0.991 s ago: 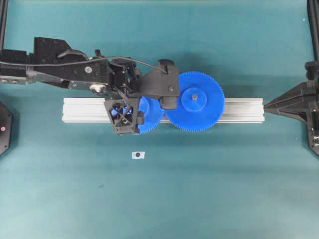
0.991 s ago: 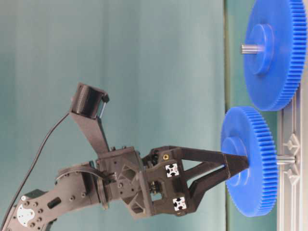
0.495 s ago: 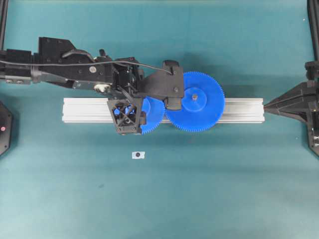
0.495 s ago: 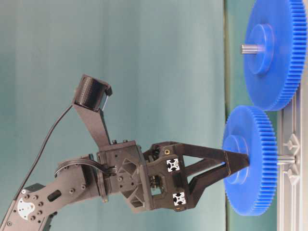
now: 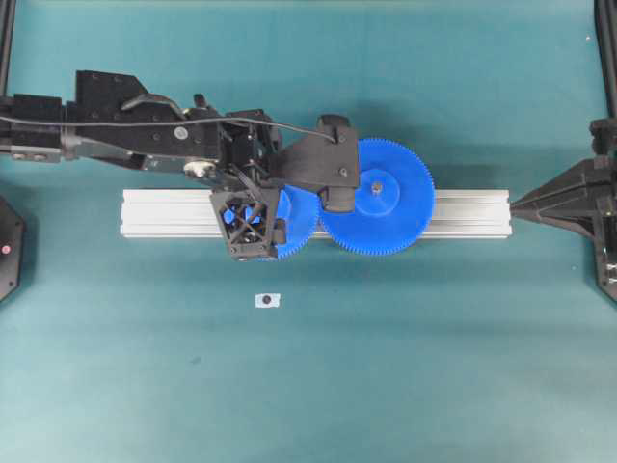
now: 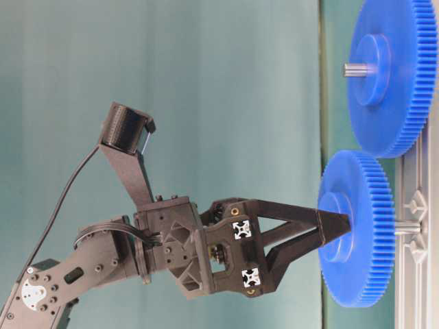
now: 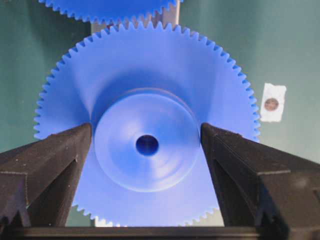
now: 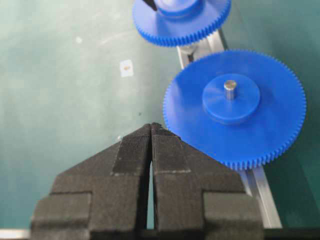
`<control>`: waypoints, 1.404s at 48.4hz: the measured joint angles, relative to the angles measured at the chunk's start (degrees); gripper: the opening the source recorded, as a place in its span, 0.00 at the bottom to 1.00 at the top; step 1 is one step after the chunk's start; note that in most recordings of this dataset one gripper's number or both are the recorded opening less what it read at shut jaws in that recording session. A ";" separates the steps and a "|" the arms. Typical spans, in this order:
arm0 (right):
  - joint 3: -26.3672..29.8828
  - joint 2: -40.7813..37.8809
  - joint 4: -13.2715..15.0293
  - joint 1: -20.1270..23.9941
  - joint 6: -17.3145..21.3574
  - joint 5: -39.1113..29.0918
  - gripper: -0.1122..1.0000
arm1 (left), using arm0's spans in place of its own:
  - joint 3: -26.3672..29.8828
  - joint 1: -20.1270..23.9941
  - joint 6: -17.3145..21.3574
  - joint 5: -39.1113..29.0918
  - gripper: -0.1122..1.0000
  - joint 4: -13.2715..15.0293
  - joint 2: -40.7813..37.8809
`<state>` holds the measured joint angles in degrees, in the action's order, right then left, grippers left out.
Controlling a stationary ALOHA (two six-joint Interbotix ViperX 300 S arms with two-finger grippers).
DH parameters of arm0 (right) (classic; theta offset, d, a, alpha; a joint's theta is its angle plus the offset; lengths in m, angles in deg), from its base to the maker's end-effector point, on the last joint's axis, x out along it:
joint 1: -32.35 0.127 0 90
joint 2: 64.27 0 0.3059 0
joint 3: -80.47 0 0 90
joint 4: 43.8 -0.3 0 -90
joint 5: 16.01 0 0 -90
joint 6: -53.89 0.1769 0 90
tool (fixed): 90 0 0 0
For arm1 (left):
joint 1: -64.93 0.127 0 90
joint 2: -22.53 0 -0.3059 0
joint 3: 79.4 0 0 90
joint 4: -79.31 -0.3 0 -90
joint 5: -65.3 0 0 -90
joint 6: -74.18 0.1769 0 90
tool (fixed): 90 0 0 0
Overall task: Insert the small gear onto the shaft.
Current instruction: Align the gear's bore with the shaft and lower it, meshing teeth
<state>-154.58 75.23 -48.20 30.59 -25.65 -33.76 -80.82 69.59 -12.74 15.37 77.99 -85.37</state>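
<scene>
Spread wider than a second ago: left end effector, fingers off hub | small blue plastic toothed gear on silvery metal shaft, not meshing larger blue gear | right end effector closed, empty

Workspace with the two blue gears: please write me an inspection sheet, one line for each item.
Surface: teal mat, with a grooved aluminium rail lying across it.
Job's things: small gear sits low over the rail, teeth next to the large gear; a short length of shaft shows between the small gear and the rail.
Clutter: one small white tag with a dark dot on the mat.
Grippers: left gripper has its jaws either side of the small gear's hub, with slim gaps showing; right gripper shut, holding nothing, away from the gears.
Cables: black cable runs along the left arm.
Surroundings: black frame posts at the corners.
</scene>
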 measured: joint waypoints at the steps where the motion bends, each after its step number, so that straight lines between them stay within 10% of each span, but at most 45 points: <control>1: 0.09 0.00 0.00 0.00 0.00 0.00 0.11 | 0.00 0.00 0.00 0.00 0.88 0.00 0.00; 47: 0.00 0.00 0.09 0.09 2.11 0.00 0.11 | 1.49 0.88 0.18 -2.37 0.87 0.00 9.14; 68: 0.09 0.00 0.09 0.00 2.11 0.00 0.11 | -1.58 0.18 1.05 -0.53 0.51 0.00 9.49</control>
<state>-154.49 75.23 -48.11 30.59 -23.55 -33.76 -82.41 69.77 -11.69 14.85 77.99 -75.88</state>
